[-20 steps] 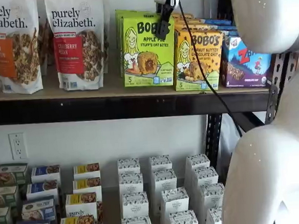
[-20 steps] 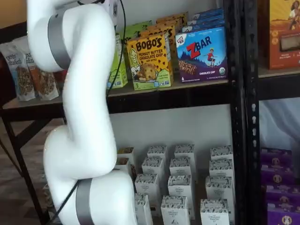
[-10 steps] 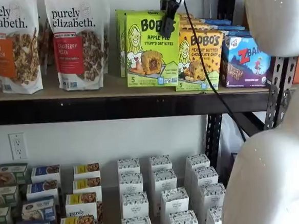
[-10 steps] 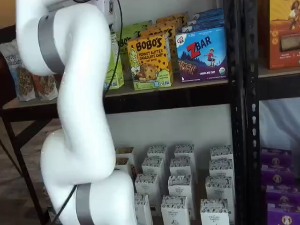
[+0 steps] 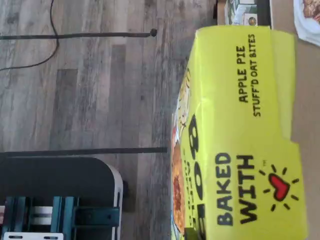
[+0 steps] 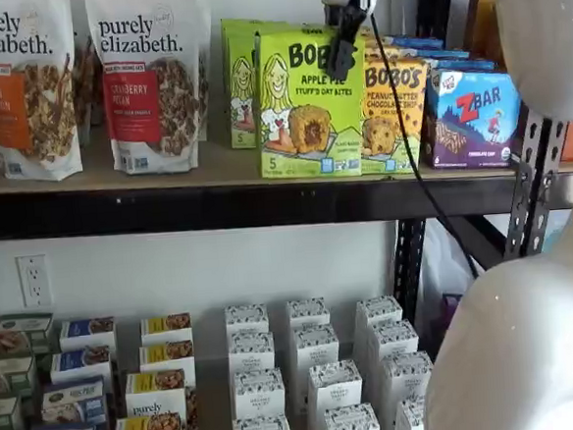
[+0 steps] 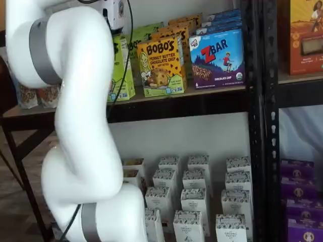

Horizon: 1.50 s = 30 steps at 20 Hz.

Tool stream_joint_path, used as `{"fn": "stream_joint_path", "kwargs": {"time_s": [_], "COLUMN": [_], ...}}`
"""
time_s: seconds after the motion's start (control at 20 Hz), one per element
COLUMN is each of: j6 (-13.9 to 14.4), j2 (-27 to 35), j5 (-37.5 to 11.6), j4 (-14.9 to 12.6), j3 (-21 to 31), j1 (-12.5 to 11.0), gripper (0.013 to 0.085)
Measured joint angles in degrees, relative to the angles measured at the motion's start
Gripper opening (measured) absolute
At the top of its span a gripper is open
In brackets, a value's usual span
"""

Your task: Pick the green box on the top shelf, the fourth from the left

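Near the top centre of a shelf view, we see our gripper [image 6: 342,52] closed on the green box [image 6: 307,103], gripping its upper edge from above. The box stands upright at the front edge of the top shelf [image 6: 215,171], ahead of its row.

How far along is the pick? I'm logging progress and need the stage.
Done: the pincer is shut on the green box at its upper edge. In hand: that box stands forward of the matching cartons behind it, its base at the front edge of the top shelf. Left: getting it clear of the shelf; whether it is lifted off the board I cannot tell.
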Motion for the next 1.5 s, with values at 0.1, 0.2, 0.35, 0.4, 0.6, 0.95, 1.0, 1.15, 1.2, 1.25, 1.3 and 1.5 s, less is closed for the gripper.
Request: {"fn": "stream_joint_path", "kwargs": {"time_s": [0.1, 0.2, 0.35, 0.4, 0.6, 0.95, 1.0, 1.15, 1.2, 1.25, 1.3, 1.5], "j6": [-0.67, -1.29, -2.17, -2.47, -3.43, -5.63, -6.02, -7.39, -7.91, -8.48, -8.83, -9.88], "j2": [-1.20, -2.34, -4.32, -5.07, -7.50, -11.83, -12.32, -14.03, -14.60, -15.18, -15.56, -16.86], "j5": [0.22, 0.37, 0.41, 0.40, 0.62, 0.59, 0.61, 0.49, 0.52, 0.59, 0.63, 1.09], "j4": [-0.06, 0.05, -0.12, -0.16, -0.39, -1.61, -1.71, -1.97, -1.98, -1.87, -1.73, -1.46], "j3": [1.22, 2.37, 4.44, 5.21, 7.74, 12.86, 13.48, 15.62, 16.31, 17.00, 17.43, 18.79], "j1": [-0.69, -1.36, -2.19, -2.48, -3.39, -5.15, -5.48, -6.72, -7.24, -7.82, -8.22, -9.33], "gripper": [0.0250, 0.0250, 0.0250, 0.0250, 0.0250, 0.0250, 0.0250, 0.0250, 0.0250, 0.0250, 0.0250, 0.0250]}}
